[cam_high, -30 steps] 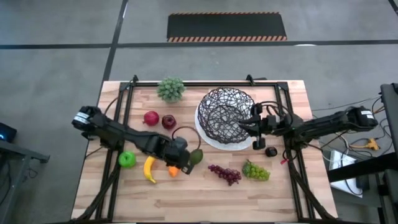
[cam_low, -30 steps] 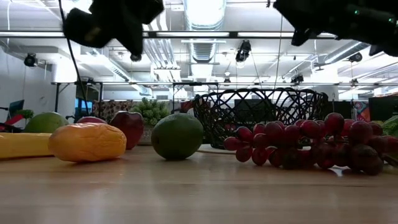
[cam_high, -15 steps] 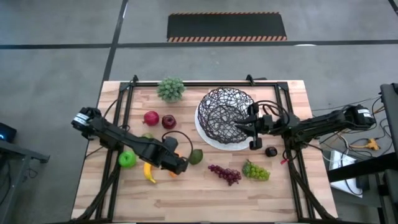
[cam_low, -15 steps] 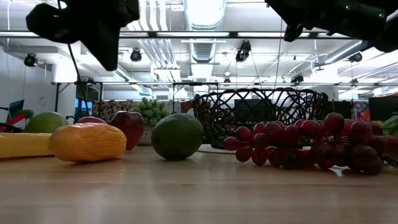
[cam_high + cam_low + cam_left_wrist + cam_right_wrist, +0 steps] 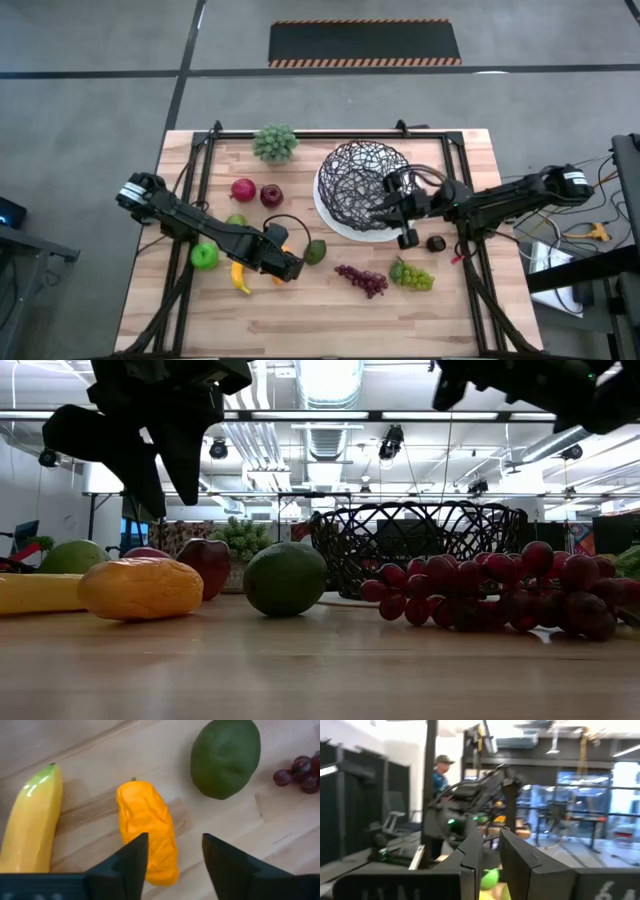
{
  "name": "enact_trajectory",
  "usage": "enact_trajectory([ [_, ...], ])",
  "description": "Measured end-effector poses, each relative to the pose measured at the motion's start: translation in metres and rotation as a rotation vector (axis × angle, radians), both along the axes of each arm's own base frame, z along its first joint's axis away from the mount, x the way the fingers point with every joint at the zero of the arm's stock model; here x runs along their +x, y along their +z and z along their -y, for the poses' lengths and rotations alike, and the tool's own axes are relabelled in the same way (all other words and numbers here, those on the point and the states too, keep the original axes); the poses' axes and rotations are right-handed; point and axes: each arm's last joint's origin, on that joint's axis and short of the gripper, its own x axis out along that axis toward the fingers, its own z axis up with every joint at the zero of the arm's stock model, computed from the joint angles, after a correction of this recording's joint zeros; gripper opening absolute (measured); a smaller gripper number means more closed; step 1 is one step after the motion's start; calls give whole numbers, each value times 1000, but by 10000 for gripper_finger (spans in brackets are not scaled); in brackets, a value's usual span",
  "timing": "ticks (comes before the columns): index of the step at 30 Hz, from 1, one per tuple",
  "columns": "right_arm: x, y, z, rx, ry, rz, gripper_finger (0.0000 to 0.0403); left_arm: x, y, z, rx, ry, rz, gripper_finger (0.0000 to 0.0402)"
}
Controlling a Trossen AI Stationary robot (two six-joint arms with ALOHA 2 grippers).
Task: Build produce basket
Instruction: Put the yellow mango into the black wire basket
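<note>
The orange carrot (image 5: 147,837) lies on its side on the table between the yellow banana (image 5: 30,827) and the avocado (image 5: 225,757). My left gripper (image 5: 175,862) is open just above the carrot's near end, touching nothing; it also shows in the high view (image 5: 287,268). The black wire basket (image 5: 360,185) stands on its white plate (image 5: 338,222) at the back right. My right gripper (image 5: 388,195) hovers over the basket's right side, fingers level with only a narrow gap (image 5: 491,855), empty. Purple grapes (image 5: 362,279) and green grapes (image 5: 412,274) lie near the front.
Two red apples (image 5: 243,189) (image 5: 271,195), a green pear (image 5: 236,221) and a green apple (image 5: 203,257) lie at the left. A potted plant (image 5: 275,143) stands at the back. A small black object (image 5: 435,243) lies right of the plate.
My left gripper has come down over the carrot. My right gripper has moved toward the table's left, farther over the basket. No fruit has moved.
</note>
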Motion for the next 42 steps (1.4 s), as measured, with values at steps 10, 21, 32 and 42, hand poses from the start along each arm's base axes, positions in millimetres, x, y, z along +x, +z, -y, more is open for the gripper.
enact_trajectory([
  [10, 29, -6, -10, -38, 34, -52, 54, -5, -11, -2, -6, 39, -29, 210],
  [21, 25, -5, -9, -66, 22, -102, 54, -6, -13, -3, 14, 18, -34, 234],
  [32, 23, -5, -8, -71, -3, -137, 54, 9, -35, 4, -9, 29, -35, 333],
  [42, 23, -7, -8, -76, -17, -149, 54, 16, -65, 8, -5, 26, -131, 334],
])
